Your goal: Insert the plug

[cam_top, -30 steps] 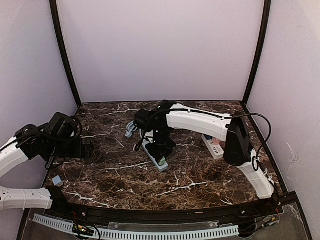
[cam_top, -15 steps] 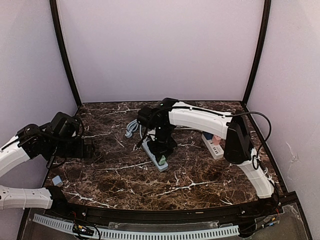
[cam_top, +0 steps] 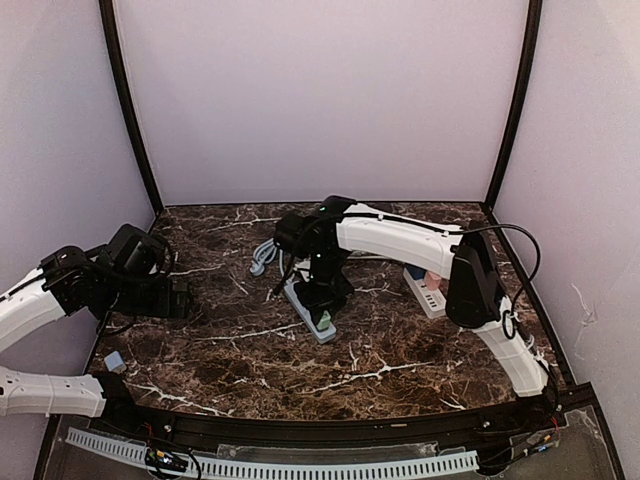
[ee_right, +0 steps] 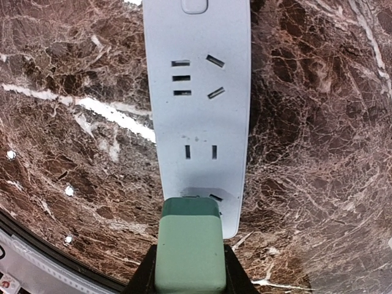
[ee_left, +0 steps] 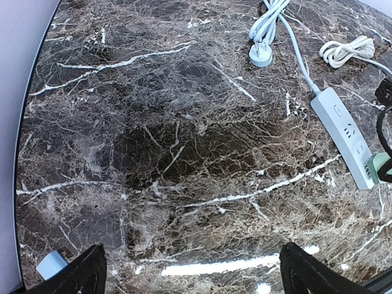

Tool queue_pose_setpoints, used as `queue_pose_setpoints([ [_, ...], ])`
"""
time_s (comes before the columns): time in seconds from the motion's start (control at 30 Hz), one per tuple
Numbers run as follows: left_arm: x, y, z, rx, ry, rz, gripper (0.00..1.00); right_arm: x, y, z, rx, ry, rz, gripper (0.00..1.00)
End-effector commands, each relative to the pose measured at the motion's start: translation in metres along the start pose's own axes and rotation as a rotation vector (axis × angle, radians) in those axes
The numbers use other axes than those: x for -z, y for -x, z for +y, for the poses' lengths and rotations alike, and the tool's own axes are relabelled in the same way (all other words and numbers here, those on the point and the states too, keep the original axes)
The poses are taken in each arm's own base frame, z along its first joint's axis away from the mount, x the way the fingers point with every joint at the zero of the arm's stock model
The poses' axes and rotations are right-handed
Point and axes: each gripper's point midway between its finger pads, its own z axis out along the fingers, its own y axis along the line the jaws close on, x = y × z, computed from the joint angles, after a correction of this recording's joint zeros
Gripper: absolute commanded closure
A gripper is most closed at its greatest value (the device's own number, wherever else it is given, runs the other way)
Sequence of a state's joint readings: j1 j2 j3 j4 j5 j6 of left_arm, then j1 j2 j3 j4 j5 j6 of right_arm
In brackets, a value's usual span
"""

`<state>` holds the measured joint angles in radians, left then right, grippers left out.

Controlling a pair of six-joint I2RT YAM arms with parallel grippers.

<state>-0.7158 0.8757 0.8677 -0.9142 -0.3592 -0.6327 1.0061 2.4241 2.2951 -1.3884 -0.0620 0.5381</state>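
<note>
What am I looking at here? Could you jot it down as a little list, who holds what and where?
Right claw: shut on the green plug
Plug position: over the white power strip, at its end socket; seated or not, unclear
Left claw: open, empty, above the marble table
Strip's other sockets: unoccupied

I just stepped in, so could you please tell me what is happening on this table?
The right gripper is shut on a green plug, holding it at the end socket of the white power strip. Whether it is pushed fully in cannot be told. The left gripper hangs open off to the left, holding nothing.
</note>
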Motion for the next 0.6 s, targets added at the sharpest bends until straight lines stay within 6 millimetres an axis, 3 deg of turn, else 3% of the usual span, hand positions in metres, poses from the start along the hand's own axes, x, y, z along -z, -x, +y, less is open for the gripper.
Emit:
queue_pose_setpoints([
  [0.0, 0.001, 0.002, 0.001, -0.017, 0.008, 0.003, 0.01, -0.071, -0.005, -0.030, -0.036, -0.124, 0.118, 1.00],
  [0.3, -0.004, 0.001, -0.002, -0.009, -0.001, -0.004, 0.01, -0.093, -0.023, -0.027, 0.185, -0.240, 0.147, 1.00],
  [0.43, -0.003, 0.004, -0.003, -0.012, -0.001, -0.007, 0.01, -0.077, -0.011, -0.020, 0.162, -0.204, 0.097, 1.00],
  [0.57, -0.003, 0.006, -0.005, -0.015, 0.002, -0.001, 0.01, -0.051, -0.013, -0.028, 0.062, -0.159, 0.083, 1.00],
])
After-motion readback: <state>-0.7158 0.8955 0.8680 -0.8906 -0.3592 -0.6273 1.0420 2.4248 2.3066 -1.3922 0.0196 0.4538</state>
